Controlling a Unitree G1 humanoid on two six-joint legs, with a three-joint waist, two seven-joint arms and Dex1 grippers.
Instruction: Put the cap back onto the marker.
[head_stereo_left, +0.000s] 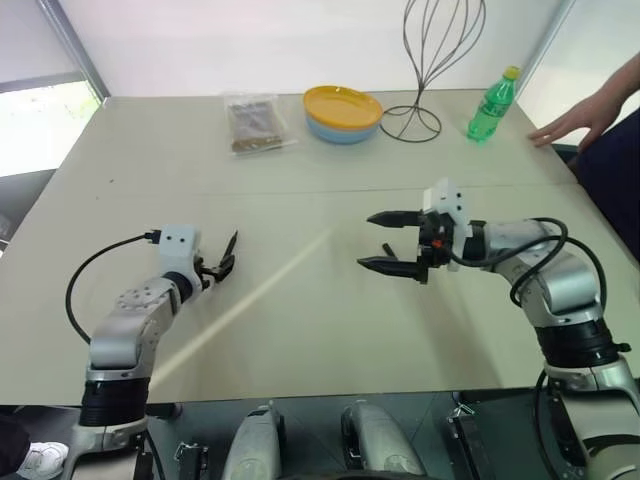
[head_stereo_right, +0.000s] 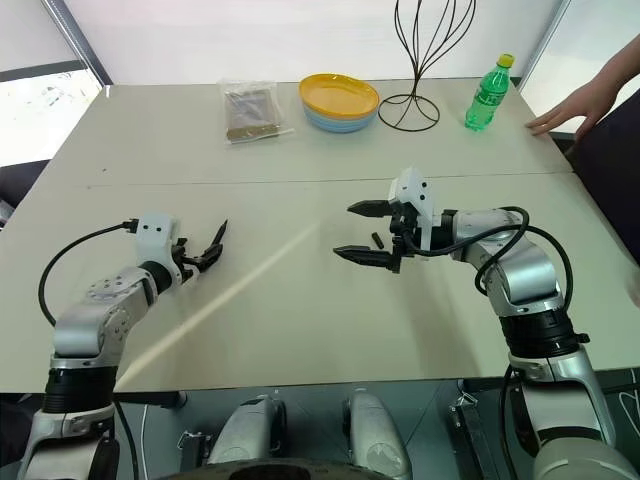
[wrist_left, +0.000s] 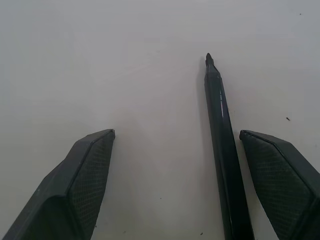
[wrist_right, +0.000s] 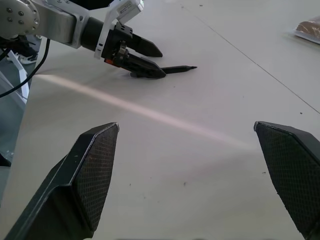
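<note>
The marker (wrist_left: 220, 130), a thin black stick with a pointed tip, lies on the pale table between the fingers of my left gripper (wrist_left: 177, 133), close beside one finger. That gripper (head_stereo_left: 215, 266) is open and low over the table at the left, and the marker's tip (wrist_right: 180, 68) pokes out past its fingers. The cap (head_stereo_right: 377, 240), a tiny black stub, lies on the table in the middle, by the fingers of my right gripper (head_stereo_right: 344, 230). The right gripper is open and empty, raised above the table, pointing left toward the left gripper (wrist_right: 161, 64).
At the far side of the table stand a yellow plate on blue plates (head_stereo_left: 342, 108), a clear snack packet (head_stereo_left: 255, 122), a black wire stand (head_stereo_left: 430, 60) and a green bottle (head_stereo_left: 492, 105). A person's hand (head_stereo_left: 580, 115) rests on the far right edge.
</note>
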